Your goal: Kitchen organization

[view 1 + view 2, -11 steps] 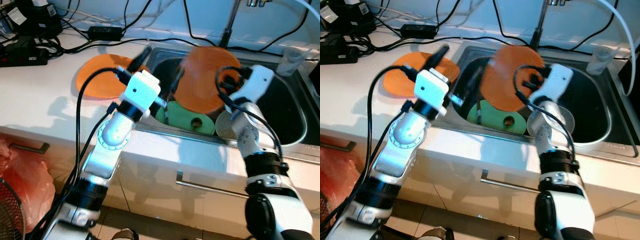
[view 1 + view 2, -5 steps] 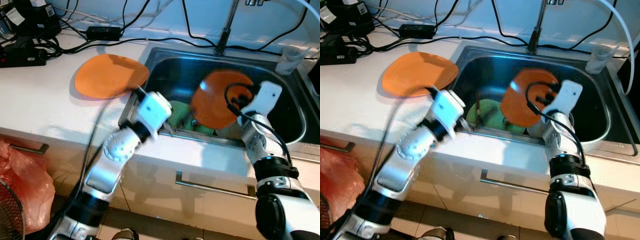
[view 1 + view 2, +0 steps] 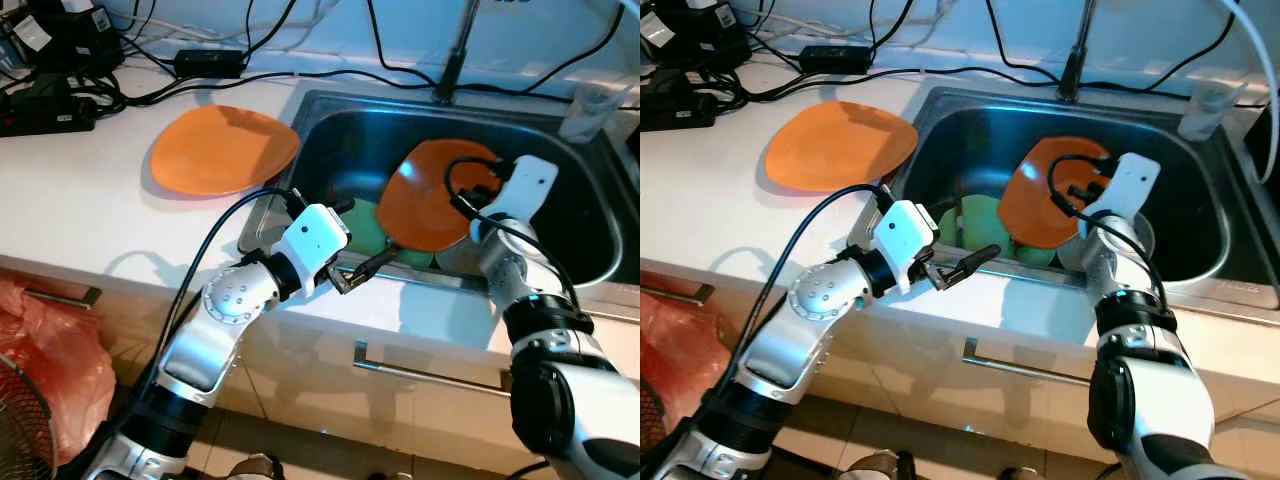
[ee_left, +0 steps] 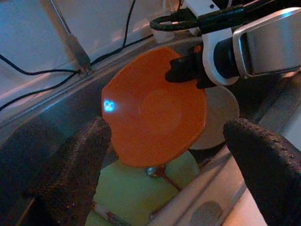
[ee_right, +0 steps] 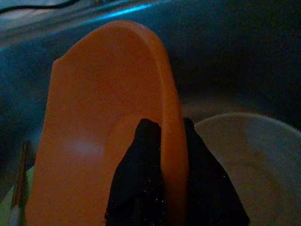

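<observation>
One orange plate lies flat on the white counter left of the sink. A second orange plate stands tilted inside the sink, and my right gripper is shut on its rim, one finger on each face. Beside that plate in the basin rests a white bowl. Green dishes with a utensil on them lie under the held plate. My left gripper hovers open at the sink's front edge, pointing at the held plate, with nothing between its fingers.
A faucet rises behind the sink. A clear cup stands at the back right. Black cables and power adapters crowd the counter's back left. A red plastic bag hangs below the counter beside a drawer handle.
My right gripper has lowered the orange plate from above the sink down into the basin. My left arm has lowered from above the sink's left rim to the sink's front edge.
</observation>
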Available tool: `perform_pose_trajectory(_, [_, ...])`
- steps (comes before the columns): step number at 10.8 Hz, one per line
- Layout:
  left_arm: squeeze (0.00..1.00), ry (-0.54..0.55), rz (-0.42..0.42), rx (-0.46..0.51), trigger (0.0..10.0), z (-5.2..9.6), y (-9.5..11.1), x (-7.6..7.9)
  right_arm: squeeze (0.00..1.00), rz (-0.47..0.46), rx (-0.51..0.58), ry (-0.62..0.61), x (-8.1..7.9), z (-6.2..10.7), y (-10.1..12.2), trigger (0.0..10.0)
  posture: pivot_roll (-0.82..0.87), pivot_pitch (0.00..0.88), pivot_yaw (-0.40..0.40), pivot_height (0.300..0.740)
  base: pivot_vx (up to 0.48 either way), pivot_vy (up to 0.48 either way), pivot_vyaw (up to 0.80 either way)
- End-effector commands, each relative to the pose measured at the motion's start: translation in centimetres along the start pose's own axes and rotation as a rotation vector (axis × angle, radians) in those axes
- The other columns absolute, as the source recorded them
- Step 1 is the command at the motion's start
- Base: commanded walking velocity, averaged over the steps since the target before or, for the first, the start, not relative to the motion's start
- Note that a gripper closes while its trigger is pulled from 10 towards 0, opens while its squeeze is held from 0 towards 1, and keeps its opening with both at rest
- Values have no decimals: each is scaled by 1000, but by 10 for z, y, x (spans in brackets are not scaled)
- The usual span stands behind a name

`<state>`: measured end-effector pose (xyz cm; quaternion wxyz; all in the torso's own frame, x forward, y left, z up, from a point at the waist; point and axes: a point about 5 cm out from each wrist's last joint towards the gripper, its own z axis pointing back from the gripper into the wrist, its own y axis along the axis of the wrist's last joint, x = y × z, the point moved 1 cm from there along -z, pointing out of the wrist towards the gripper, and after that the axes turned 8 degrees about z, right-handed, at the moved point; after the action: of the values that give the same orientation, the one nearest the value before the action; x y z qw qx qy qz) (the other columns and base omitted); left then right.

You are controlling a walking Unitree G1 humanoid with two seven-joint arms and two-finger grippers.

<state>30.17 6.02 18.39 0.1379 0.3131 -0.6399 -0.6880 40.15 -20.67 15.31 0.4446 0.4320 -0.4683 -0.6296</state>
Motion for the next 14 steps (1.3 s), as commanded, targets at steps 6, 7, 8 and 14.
perform_pose_trajectory(6, [1000,-5,6,-25,10000,6,1,-4,1000,-75,35,72,-17,-2,8,10000,151,106,21,740,0,0,0])
perform_pose_trajectory(7, [1000,-2,5,-26,10000,6,2,-6,1000,-77,35,77,-18,-2,7,10000,152,105,21,740,0,0,0])
perform_pose_trajectory(8, [1000,0,4,-27,10000,6,2,-6,1000,-83,37,82,-19,-2,7,10000,151,104,24,740,0,0,0])
perform_pose_trajectory(14, [1000,286,-123,-82,10000,18,-3,-54,1000,-144,55,312,-46,10,11,10000,140,96,9,740,0,0,0])
